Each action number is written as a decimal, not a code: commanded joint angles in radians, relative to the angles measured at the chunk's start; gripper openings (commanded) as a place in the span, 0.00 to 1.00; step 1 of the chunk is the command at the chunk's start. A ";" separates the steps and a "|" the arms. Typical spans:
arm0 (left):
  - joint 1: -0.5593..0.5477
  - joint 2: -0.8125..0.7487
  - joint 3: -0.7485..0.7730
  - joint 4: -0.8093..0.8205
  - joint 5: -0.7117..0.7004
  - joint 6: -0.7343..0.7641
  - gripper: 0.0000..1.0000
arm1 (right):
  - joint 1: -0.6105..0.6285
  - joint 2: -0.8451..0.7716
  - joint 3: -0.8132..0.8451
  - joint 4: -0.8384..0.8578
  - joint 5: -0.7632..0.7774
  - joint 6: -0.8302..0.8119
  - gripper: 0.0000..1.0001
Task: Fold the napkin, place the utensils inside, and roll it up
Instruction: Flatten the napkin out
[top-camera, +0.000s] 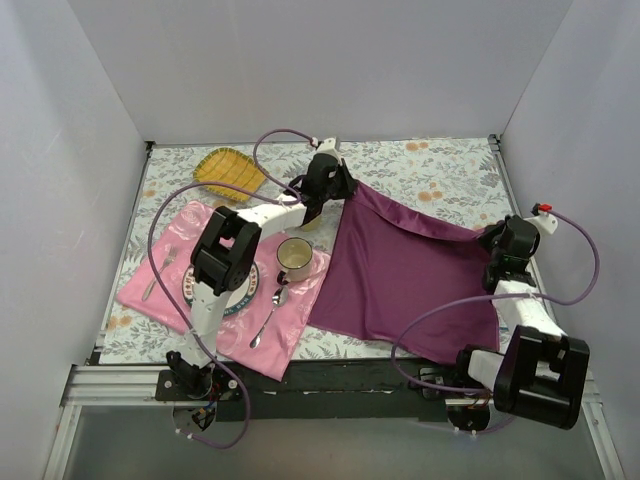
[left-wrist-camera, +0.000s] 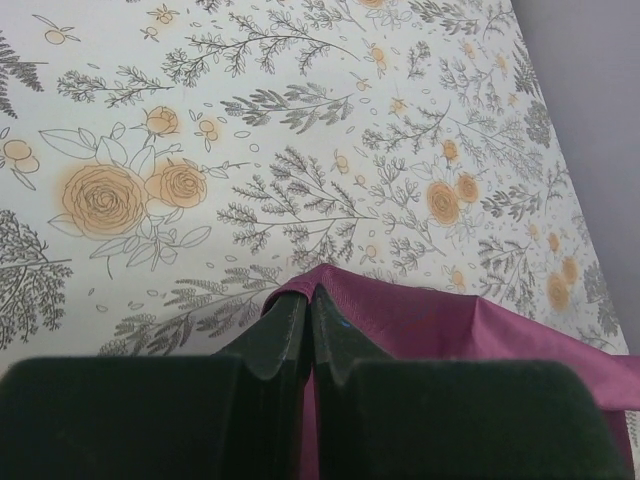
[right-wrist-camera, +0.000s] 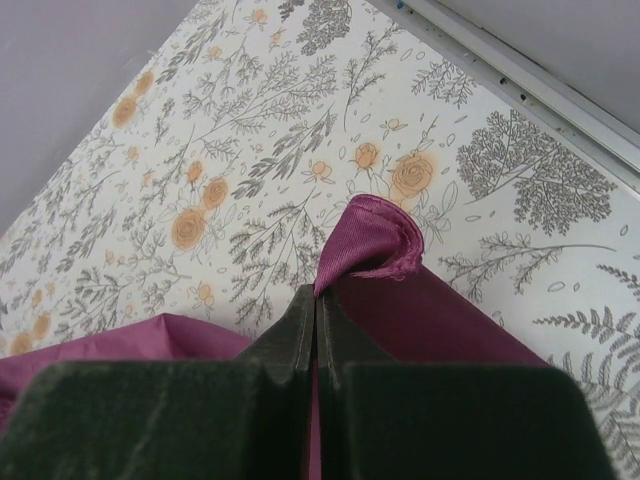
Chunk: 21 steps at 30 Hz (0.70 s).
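The dark purple napkin (top-camera: 410, 275) hangs stretched between my two grippers over the right half of the floral table, its near edge resting on the table. My left gripper (top-camera: 345, 188) is shut on its far left corner (left-wrist-camera: 345, 290). My right gripper (top-camera: 492, 238) is shut on its right corner, which curls up past the fingertips (right-wrist-camera: 375, 240). Both corners are held above the table. The utensil with the blue handle is out of view.
A pink placemat (top-camera: 300, 320) lies at the left with a plate (top-camera: 243, 300), a cup (top-camera: 293, 257), a silver spoon (top-camera: 268, 322) and a fork (top-camera: 157, 272). A yellow dish (top-camera: 230, 168) sits at the back left. White walls enclose the table.
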 joint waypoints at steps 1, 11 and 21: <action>0.020 0.049 0.109 0.047 0.022 -0.015 0.00 | -0.003 0.124 0.086 0.202 0.041 -0.020 0.01; 0.055 0.249 0.478 -0.279 -0.065 -0.014 0.39 | -0.050 0.450 0.360 0.134 -0.134 -0.063 0.56; 0.005 0.057 0.374 -0.329 0.127 0.008 0.74 | -0.056 0.400 0.373 -0.321 -0.262 -0.101 0.77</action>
